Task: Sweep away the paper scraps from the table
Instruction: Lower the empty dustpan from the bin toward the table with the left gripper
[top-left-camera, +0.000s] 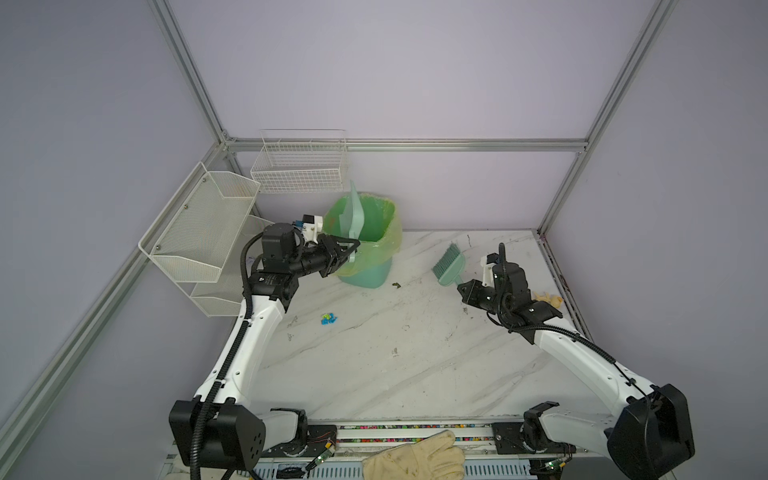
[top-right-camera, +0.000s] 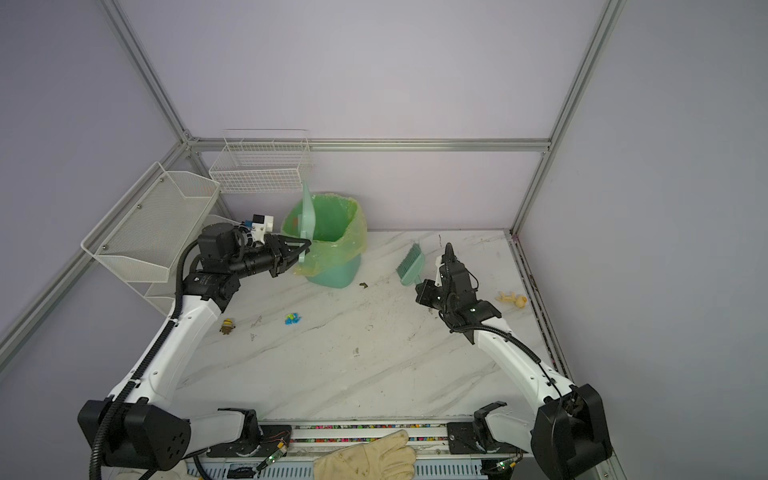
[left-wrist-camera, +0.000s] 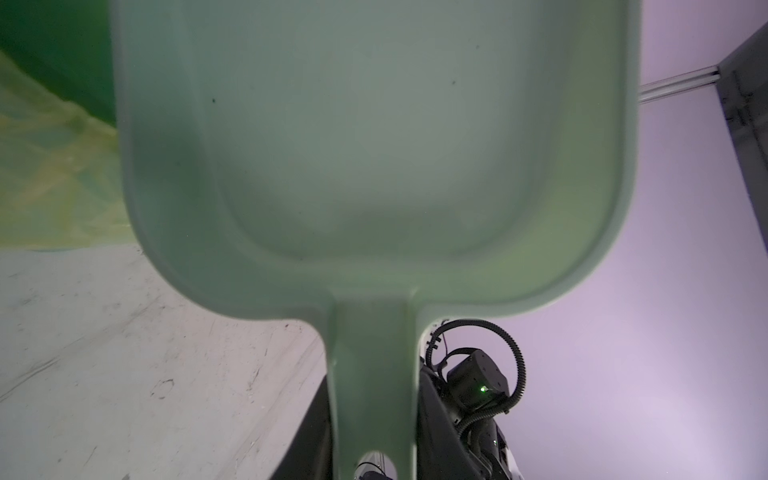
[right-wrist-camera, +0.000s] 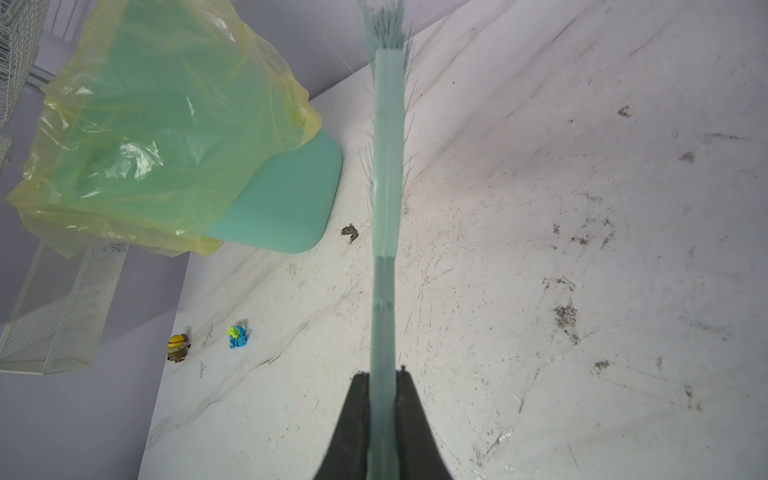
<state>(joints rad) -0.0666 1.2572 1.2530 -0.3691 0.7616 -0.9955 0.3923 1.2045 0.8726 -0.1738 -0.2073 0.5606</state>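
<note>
Cluster of crumpled bright blue and lime-green paper scraps (top-left-camera: 328, 318) lies on the white, grey-veined, scuffed counter (top-left-camera: 415, 374), in its left half, nearer the camera than the bin and well apart from both claws. Left claw (top-left-camera: 352, 250) is clamped on the handle of a pale green plastic dustpan (top-left-camera: 353, 212), which stands nearly upright, handle down and wide end up, at the left rim of a teal plastic bin (top-left-camera: 368, 277) lined with a translucent yellow-green bag (top-left-camera: 380, 245). Left wrist view: pan's inner face is plain plastic with a couple of dark specks. Right claw (right-wrist-camera: 384, 382) is pressed together on the handle of a teal hand brush (right-wrist-camera: 387, 166), bristles pointing away from the claw toward the back of the counter; cannot tell whether the bristles touch the surface. Brush sits right of the bin, apart from it. Small dark brownish speck (top-left-camera: 396, 285) lies on the counter between bin and brush, near the bin's base. Small yellow toy figure (top-right-camera: 227, 326) stands left of the scraps, near the left arm
</note>
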